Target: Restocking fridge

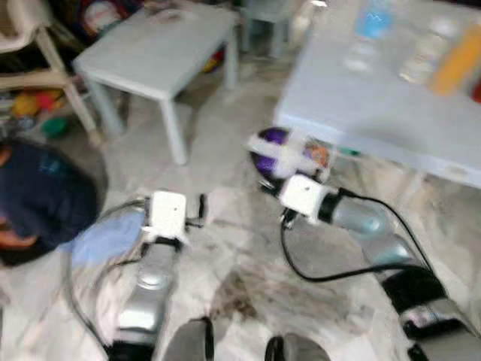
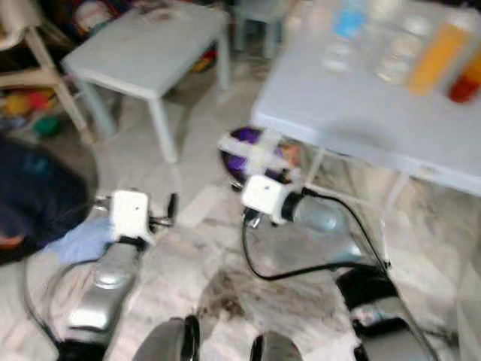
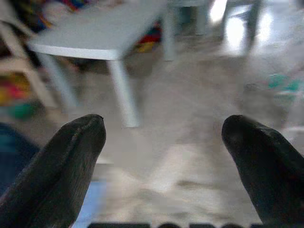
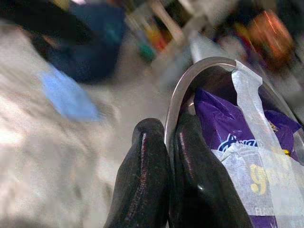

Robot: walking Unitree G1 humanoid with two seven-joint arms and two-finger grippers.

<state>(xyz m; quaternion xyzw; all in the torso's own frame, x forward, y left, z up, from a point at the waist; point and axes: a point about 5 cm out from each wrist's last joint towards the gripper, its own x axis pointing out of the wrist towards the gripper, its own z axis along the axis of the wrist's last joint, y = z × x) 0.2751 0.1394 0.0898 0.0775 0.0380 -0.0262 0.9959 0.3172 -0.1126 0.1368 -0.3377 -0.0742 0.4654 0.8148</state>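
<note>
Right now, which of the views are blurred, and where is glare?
Both eye views are motion-blurred, so the bottles on the large white table are smeared. Left wrist view: open black fingers fairly sharp, floor glare at the far end. Right wrist view: background streaked, fingers and bowl's metal-looking rim sharper.

small table [image 1: 161,47] left, bottles [image 1: 443,53] on big table [image 1: 368,98] right

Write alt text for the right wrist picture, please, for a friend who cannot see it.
The right end effector has its two black fingers pinched shut on the thin metal rim of a bowl holding a purple packet crossed by a strip of pale tape. Behind it, blurred, lie pale marbled floor and a blue cloth.
</note>
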